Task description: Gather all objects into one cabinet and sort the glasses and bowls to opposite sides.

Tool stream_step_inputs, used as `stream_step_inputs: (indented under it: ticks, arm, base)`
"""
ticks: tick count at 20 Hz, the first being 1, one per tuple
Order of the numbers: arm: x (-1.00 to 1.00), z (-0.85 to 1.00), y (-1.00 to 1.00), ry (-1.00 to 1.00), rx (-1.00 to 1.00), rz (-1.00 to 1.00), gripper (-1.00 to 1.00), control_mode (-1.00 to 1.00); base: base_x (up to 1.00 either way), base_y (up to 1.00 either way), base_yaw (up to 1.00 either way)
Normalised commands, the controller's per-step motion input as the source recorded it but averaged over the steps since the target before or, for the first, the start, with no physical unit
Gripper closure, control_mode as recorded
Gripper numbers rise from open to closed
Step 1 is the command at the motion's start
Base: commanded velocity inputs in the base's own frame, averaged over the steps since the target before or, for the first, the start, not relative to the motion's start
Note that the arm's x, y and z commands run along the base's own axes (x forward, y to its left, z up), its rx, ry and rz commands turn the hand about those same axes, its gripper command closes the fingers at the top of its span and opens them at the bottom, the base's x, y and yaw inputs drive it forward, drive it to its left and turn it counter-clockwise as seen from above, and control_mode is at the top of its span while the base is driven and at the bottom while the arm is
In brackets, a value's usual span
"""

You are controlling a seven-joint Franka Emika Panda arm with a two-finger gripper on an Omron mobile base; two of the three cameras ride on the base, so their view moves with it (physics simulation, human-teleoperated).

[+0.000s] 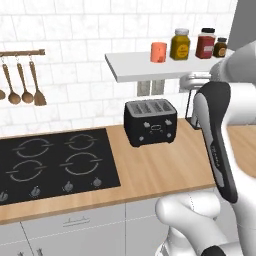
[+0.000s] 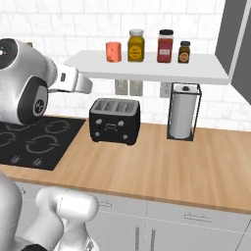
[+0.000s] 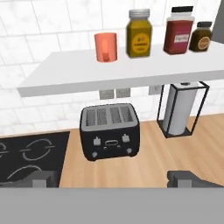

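Note:
A salmon-red glass (image 3: 106, 47) (image 2: 113, 51) (image 1: 158, 52) stands upright at the left end of a thin white wall shelf (image 3: 87, 76), beside three spice jars. My gripper (image 3: 113, 179) is open and holds nothing. Its two dark fingertips (image 3: 41, 178) stand wide apart. It hangs in front of the shelf, lower than the glass and well short of it, above the wooden counter. A dark grey side panel of the cabinet (image 2: 235, 39) shows at the upper right; its inside is hidden. The bowls are out of view.
A black toaster (image 3: 109, 136) sits on the wooden counter (image 2: 162, 166) under the shelf. To its right stands a paper towel holder (image 2: 183, 112), to its left a black cooktop (image 1: 50, 162). Yellow, red and dark spice jars (image 3: 139, 33) line the shelf. Wooden spoons (image 1: 22, 80) hang far left.

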Motion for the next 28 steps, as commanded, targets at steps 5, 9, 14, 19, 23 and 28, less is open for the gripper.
stream_step_inputs:
  ticks: [5,9,14,19,23,28]
  arm:
    - [0.37,0.13,0.0,-0.01,0.02,0.0,-1.0,-1.0]
    - [0.4,0.26,0.0,0.0,0.02,0.0,-1.0,-1.0]
    - [0.34,0.28,0.0,0.0,0.01,0.0,-1.0,-1.0]
    - [0.36,0.08,0.0,0.0,0.0,0.0,-1.0,-1.0]
    - [0.44,0.01,0.0,-0.01,0.0,0.0,-1.0,-1.0]
    - [0.66,0.0,0.0,-0.04,0.0,0.0,-1.0,-1.0]
  base:
    - [0.0,0.0,0.0]
    - [0.0,0.0,0.0]
    - [0.0,0.0,0.0]
    - [0.0,0.0,0.0]
    - [0.0,0.0,0.0]
    - [0.0,0.0,0.0]
